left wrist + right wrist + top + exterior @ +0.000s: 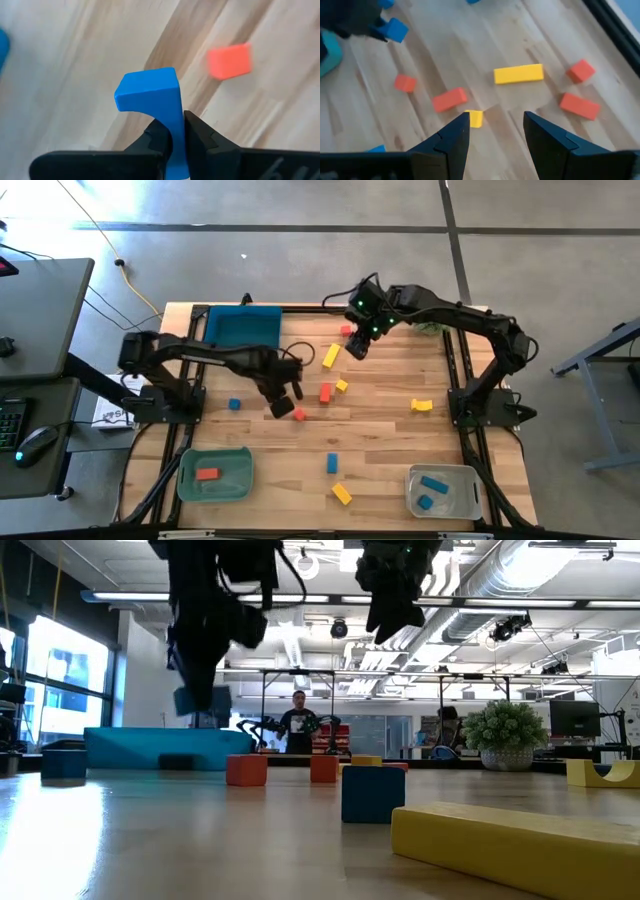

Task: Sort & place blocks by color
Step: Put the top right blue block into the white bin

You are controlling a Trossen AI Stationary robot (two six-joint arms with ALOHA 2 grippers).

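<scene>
My left gripper (285,395) hovers over the table's middle, shut on a blue arch-shaped block (150,87), which also shows in the right wrist view (395,30). My right gripper (357,345) hangs open above the far middle, over a small yellow cube (476,118) and touching nothing. Loose on the wood lie a yellow bar (518,74), red-orange blocks (449,99) (579,106) (298,414), blue blocks (234,404) (332,463), a yellow arch (421,406) and a yellow bar (342,494). My left gripper pinches the blue arch block by one leg (176,117) between its two fingers, coming from above and pointing down. The block's other end sticks out past the fingertips. It is lifted clear of the table (195,700).
A teal tray (243,328) sits at the far left. A green tray (190,480) at the near left holds one red block. A grey tray (470,492) at the near right holds two blue blocks. A blue block and a yellow bar lie between the near trays. People stand in the room beyond the table.
</scene>
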